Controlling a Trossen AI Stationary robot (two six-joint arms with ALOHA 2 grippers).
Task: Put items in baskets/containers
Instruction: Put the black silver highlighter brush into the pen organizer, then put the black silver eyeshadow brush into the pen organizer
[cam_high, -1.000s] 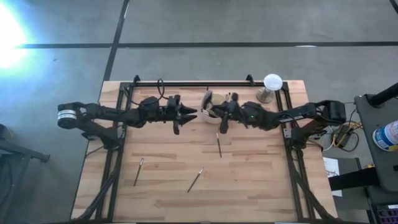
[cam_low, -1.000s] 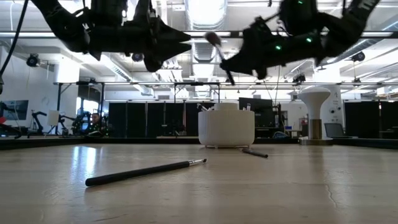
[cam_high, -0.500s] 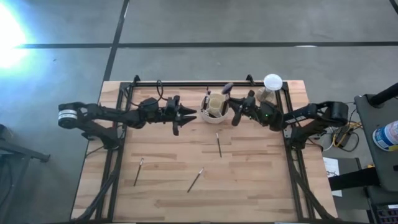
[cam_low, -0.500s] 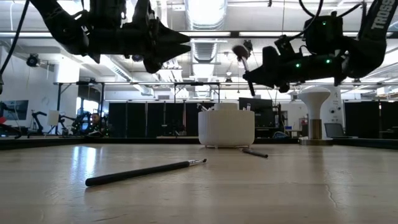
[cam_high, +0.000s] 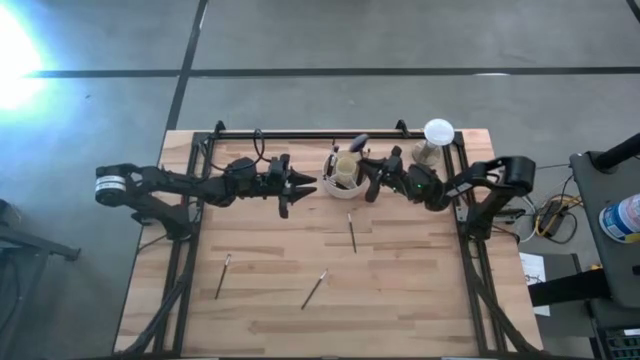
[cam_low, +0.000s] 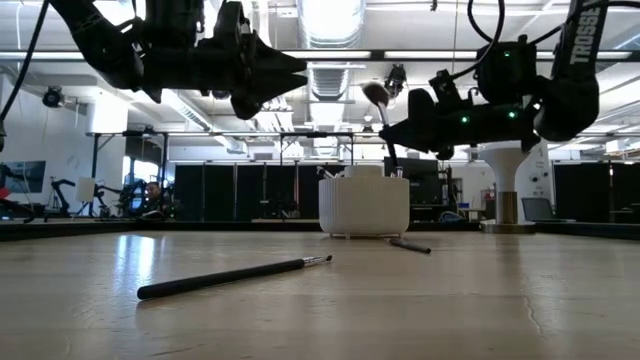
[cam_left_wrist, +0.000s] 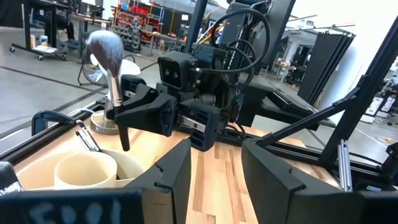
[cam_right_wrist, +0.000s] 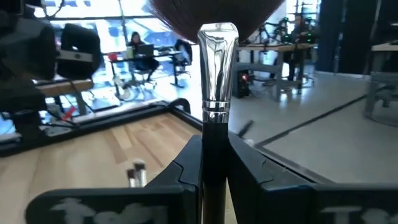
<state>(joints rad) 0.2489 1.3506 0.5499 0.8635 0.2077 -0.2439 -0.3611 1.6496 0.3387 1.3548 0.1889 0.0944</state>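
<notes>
While "TROSSEN" reads on your right arm, the right gripper (cam_low: 400, 128) clamps a fluffy brush (cam_low: 379, 106) beside the holder (cam_low: 364, 205); the left gripper (cam_high: 304, 186) waits, jaws parted.

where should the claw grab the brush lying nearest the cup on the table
Take the brush mid-handle, coming straight down with the fingers across its length. It lies flat on the table, near the cup, with open wood on both sides, so a top-down pinch seems cleanest. The right claw, shut on the fluffy brush, is busy; the open left claw hovers close.
</notes>
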